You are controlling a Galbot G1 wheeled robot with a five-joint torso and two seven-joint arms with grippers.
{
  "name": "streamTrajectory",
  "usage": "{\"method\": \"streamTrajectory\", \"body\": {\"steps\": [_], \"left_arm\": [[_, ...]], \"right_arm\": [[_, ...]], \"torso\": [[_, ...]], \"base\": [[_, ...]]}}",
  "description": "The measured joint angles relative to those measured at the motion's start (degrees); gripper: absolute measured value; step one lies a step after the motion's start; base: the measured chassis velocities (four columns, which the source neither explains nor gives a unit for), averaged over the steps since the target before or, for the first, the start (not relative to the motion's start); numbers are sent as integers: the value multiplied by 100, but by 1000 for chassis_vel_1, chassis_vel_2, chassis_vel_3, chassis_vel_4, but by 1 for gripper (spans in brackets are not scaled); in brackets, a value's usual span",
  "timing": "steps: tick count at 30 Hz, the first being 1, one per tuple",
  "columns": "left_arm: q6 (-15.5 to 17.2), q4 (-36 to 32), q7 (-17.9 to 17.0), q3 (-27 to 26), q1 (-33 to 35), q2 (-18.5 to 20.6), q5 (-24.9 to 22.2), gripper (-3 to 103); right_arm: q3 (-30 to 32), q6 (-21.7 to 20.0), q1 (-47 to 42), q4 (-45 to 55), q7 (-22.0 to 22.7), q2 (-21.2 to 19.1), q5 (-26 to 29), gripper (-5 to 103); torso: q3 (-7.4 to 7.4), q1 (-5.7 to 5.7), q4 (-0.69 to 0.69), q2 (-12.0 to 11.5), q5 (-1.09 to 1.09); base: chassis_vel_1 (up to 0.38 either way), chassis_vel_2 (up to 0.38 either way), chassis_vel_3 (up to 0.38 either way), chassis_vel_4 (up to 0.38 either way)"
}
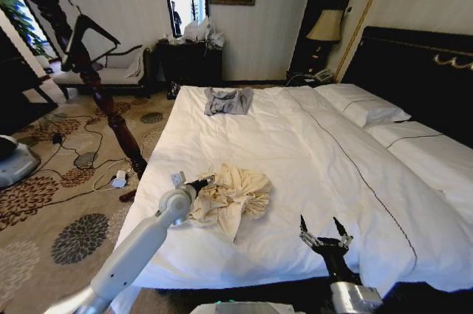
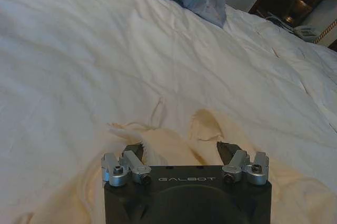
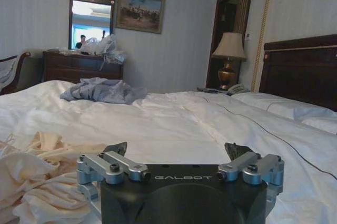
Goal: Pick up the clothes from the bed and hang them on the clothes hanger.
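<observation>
Reaching over the bed (image 1: 310, 181), the left gripper (image 1: 201, 182) hangs spread wide just above the crumpled clothes (image 1: 233, 196) near the foot; the right gripper (image 1: 324, 229), also spread, hovers beside them.

The bed (image 1: 295, 151) carries the crumpled clothes (image 1: 230, 197), a grey garment (image 1: 228, 100) and pillows (image 1: 362, 105).

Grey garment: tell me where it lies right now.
In the head view the grey garment lies crumpled on the bed at its far edge, well beyond the cream clothes and below the dark dresser against the wall.
</observation>
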Motion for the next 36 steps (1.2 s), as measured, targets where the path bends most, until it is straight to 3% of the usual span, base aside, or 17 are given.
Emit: {"method": "streamTrajectory", "body": {"steps": [7, 13, 18, 19, 21, 22, 27, 34, 36], "left_arm": [[115, 221, -215, 20, -89, -34, -164, 76], [112, 410, -252, -67, -88, -52, -178, 49], [47, 495, -167, -86, -120, -104, -110, 38], [43, 539, -152, -86, -153, -120, -110, 26], [42, 572, -139, -83, -175, -130, -110, 26], [40, 610, -114, -80, -195, -143, -113, 16], [-62, 675, 24, -68, -185, -172, -93, 2], [-206, 545, 232, -87, 7, -101, 83, 0], [-233, 237, 403, -215, 285, 62, 266, 0]], "right_arm": [[-39, 11, 6, 7, 7, 55, -22, 100], [-51, 14, 15, -5, 23, 57, -34, 100], [-65, 25, -2, -18, 33, 59, -46, 100], [-65, 27, -13, -17, 36, 60, -46, 100], [-64, 26, -19, -14, 37, 60, -46, 100], [-54, 27, -21, -4, 39, 59, -45, 100], [3, 26, -23, 25, 62, 60, -12, 100], [62, -66, -7, 38, 132, -78, 158, 100], [99, -213, 3, 78, 225, -249, 398, 100]], "torso": [[0, 0, 2, 0, 0], [0, 0, 2, 1, 0], [0, 0, 1, 1, 0], [0, 0, 1, 1, 0], [0, 0, 0, 1, 0], [0, 0, 1, 1, 0], [0, 0, 1, 1, 0], [0, 0, 0, 1, 0], [0, 0, 0, 1, 0]], "base": [[0, 0, 0, 0], [0, 0, 0, 0], [0, 0, 0, 0], [0, 0, 0, 0], [0, 0, 0, 0], [0, 0, 0, 0], [0, 0, 0, 0], [0, 0, 0, 0], [0, 0, 0, 0]]}}
